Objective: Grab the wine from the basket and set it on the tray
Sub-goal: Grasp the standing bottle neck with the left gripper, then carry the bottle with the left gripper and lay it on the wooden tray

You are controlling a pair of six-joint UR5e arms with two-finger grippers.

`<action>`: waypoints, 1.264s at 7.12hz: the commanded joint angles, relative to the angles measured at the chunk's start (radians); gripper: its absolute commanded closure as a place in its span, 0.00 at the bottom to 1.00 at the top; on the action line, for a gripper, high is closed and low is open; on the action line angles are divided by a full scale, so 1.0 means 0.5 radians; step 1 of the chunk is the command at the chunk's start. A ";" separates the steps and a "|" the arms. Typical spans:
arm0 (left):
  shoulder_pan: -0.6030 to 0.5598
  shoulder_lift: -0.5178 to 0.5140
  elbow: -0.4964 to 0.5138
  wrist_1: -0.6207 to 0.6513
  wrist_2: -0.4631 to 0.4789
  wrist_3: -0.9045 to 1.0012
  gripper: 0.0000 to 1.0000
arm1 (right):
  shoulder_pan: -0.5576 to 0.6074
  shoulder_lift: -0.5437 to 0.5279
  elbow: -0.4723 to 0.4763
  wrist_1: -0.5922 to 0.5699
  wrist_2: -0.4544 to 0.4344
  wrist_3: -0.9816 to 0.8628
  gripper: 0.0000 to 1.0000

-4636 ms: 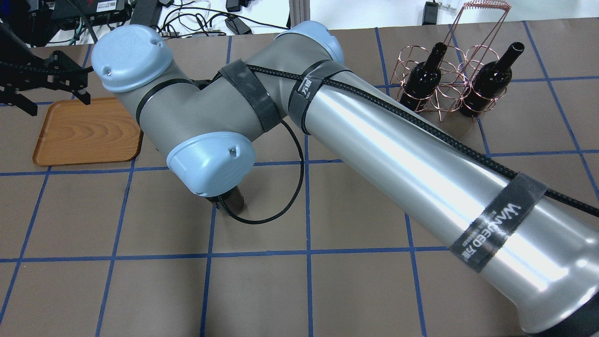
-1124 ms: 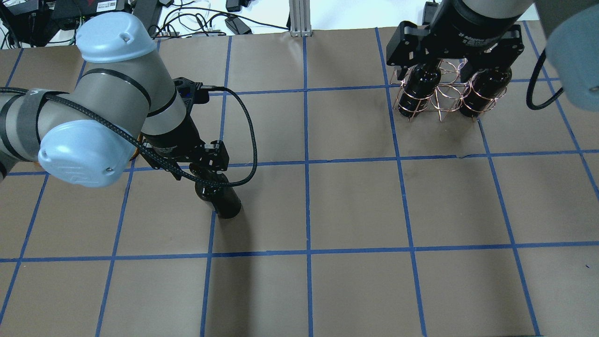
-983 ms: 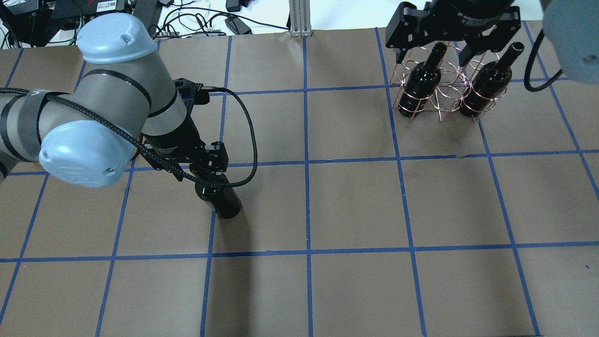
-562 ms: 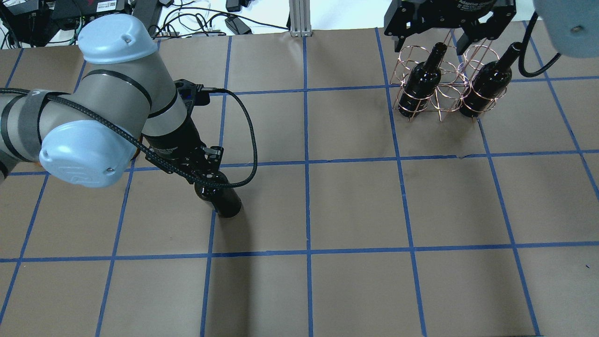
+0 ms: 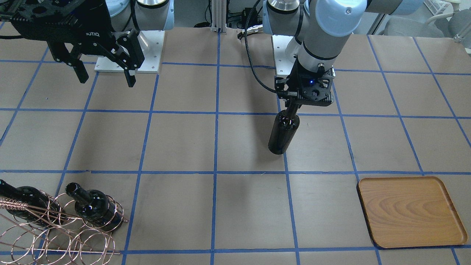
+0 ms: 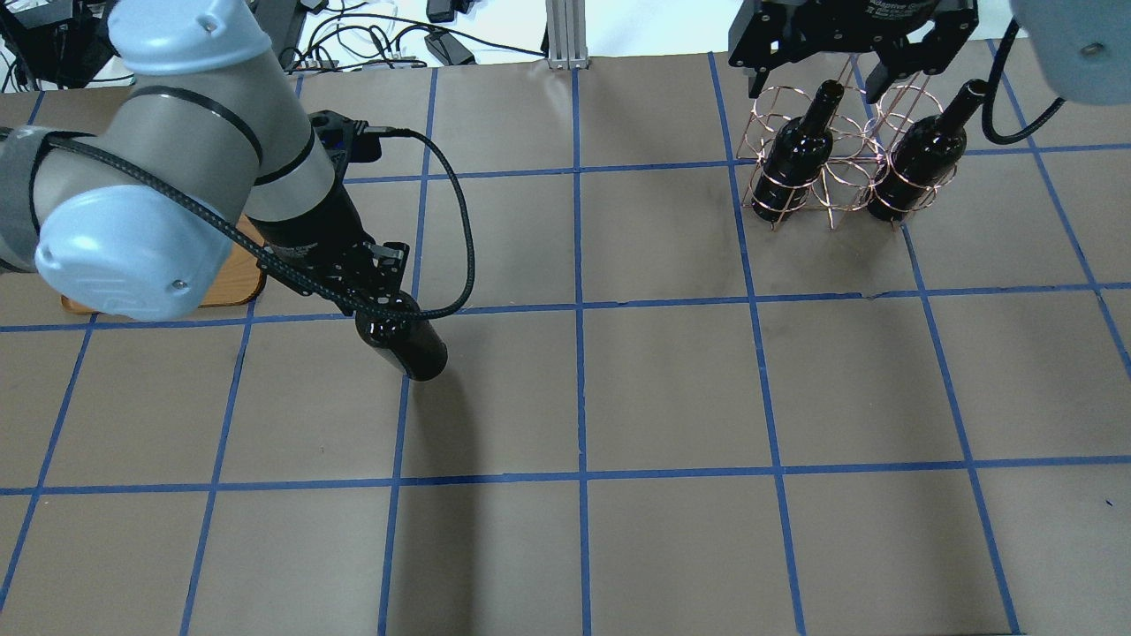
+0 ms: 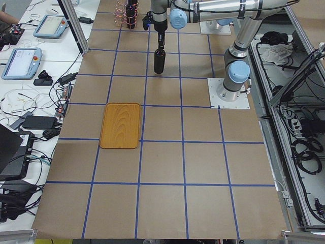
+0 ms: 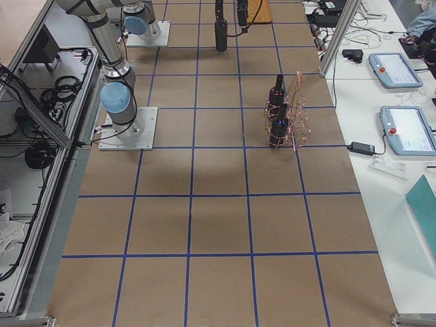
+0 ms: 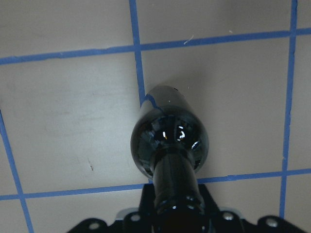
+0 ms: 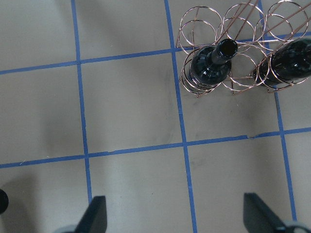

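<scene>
The main hazard is the hold itself: the left pincer point(image 5: 293, 105) is clamped only on the narrow neck of the wine bottle point(image 5: 283, 130), glossy glass with all its weight hanging below, so a quick swing toward the tray point(image 5: 408, 211) could make the body pendulum or the neck slide down through the fingers until the lipped mouth catches. A second risk, as I judge it, is carrying too low: the tray has a raised rim, and a base that clips it would twist the bottle in the grip. A base set half on the rim would leave it leaning and likely to topple once let go. The bottle hangs over the bare bench point(image 5: 184, 147) near its middle, apparently just off the surface, though the shadow makes that hard to confirm. In the front-facing view the tray lies at about 4 o'clock from it, well apart, and the basket point(image 5: 55, 235) with two other bottles point(image 5: 97, 209) sits far off at about 8 o'clock. The right pincer point(image 5: 106, 80) hangs with its fingers spread wide and nothing between them. The held bottle's long axis is close to vertical, mouth up inside the pincer and base down toward the bench. The left wrist view looks almost straight down that axis, over the shoulder to the base.
</scene>
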 commanded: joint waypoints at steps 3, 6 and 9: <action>0.432 -0.273 0.543 -0.207 0.014 0.305 1.00 | 0.008 -0.009 0.001 0.006 0.005 0.000 0.00; 0.797 -0.485 0.804 -0.210 0.011 0.704 1.00 | 0.011 -0.012 0.004 0.012 0.008 0.000 0.00; 1.049 -0.709 1.046 -0.229 0.063 1.002 1.00 | 0.017 -0.022 0.016 0.012 0.008 0.000 0.00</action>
